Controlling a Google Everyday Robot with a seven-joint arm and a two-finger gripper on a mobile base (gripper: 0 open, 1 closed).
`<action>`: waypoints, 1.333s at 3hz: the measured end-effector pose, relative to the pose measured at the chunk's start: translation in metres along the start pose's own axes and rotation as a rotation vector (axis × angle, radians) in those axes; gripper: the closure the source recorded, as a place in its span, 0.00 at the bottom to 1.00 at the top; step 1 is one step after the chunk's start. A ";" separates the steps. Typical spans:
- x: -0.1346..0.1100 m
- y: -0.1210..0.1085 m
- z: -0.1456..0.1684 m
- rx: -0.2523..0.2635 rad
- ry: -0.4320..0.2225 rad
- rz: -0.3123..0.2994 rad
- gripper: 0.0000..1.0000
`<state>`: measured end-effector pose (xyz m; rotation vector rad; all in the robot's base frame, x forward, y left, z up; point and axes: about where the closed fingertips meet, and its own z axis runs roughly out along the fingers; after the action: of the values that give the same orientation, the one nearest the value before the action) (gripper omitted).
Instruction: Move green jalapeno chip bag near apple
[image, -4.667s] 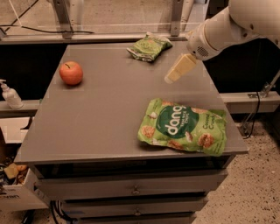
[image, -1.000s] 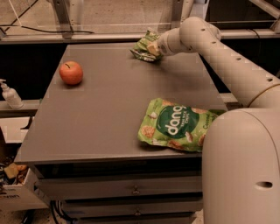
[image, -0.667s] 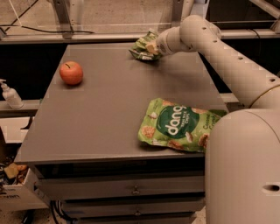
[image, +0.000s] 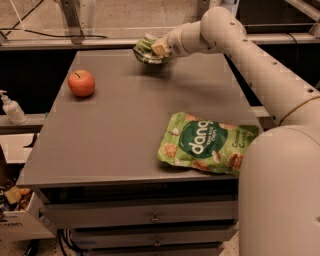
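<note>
The gripper (image: 159, 48) pinches the green jalapeno chip bag (image: 144, 51) by the far edge of the table (image: 125, 130) — held just off it, ready to carry to the apple (image: 81, 83) (near the left edge).

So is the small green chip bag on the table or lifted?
Lifted: the gripper holds the green jalapeno chip bag above the table, shadow beneath.

We're looking down and across the table (image: 125, 135) from high over its near edge, one camera only, the arm (image: 260, 65) looming close on our right, the gripper (image: 159, 48) at the far edge pinching the green jalapeno chip bag (image: 144, 50).
</note>
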<state>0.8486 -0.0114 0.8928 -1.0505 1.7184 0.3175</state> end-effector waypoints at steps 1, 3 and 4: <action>-0.021 0.036 -0.005 -0.095 -0.045 -0.048 1.00; -0.026 0.120 -0.023 -0.293 -0.079 -0.097 1.00; -0.025 0.164 -0.027 -0.397 -0.094 -0.113 1.00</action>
<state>0.7069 0.0790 0.8816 -1.3898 1.5377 0.6435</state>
